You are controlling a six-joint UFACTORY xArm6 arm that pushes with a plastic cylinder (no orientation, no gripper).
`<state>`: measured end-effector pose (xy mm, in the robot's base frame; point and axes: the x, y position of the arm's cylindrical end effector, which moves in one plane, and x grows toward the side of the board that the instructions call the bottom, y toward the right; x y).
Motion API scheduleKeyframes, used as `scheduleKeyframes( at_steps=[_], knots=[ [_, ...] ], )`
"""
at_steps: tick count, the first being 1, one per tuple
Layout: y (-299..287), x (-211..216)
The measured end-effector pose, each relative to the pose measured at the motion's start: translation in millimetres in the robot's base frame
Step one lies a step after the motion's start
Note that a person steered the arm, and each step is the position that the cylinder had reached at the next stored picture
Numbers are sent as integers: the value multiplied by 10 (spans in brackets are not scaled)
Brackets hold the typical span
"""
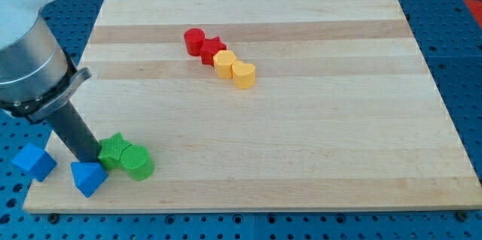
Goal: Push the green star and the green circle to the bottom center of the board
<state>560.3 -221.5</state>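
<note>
The green star [113, 150] and the green circle [137, 162] lie touching each other near the wooden board's [301, 142] bottom left corner, the circle to the star's lower right. My tip [92, 159] stands just left of the green star, touching or nearly touching it. A blue triangle-like block [88, 177] sits right below the tip.
A blue block [34, 162] lies across the board's left edge, partly on the blue perforated table. In the upper middle of the board, a red circle [194, 41], a red star [212, 50], a yellow hexagon [224, 65] and a yellow heart [243, 75] form a diagonal row.
</note>
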Motion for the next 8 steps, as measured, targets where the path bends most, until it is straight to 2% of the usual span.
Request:
scheduleKeyframes(
  at_steps=[2, 5, 6, 8],
  knots=[
    [188, 61],
    [1510, 64],
    [1735, 64],
    [1767, 452]
  ],
)
